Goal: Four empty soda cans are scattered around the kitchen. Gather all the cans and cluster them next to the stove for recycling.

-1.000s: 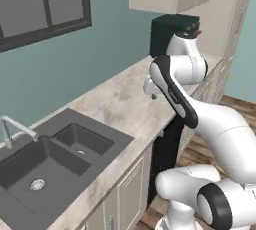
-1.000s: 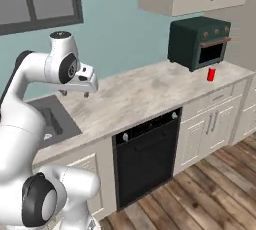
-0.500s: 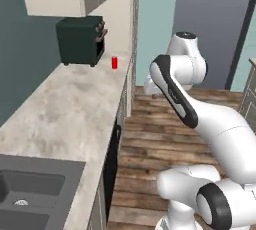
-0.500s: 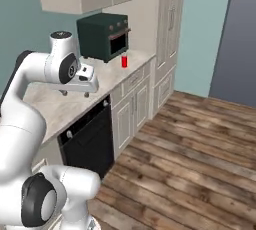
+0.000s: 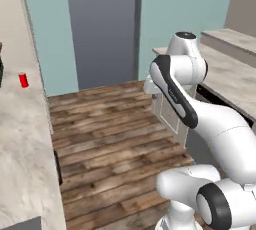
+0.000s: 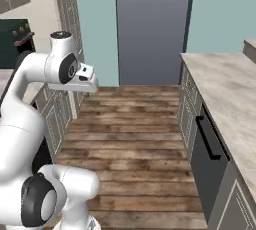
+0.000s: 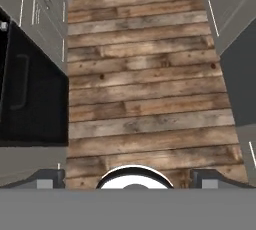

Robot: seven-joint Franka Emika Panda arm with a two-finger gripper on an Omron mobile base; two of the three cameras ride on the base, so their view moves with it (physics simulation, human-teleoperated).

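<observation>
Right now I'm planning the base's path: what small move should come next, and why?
Probably keep turning the base right toward the opposite counter, away from the small red soda can standing on the pale marbled counter. The open two-finger gripper holds nothing and points down at bare wooden floor, away from that can.

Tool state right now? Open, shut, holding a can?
Tool: open, tips wide apart, nothing between them; it hangs over the wood floor.
</observation>
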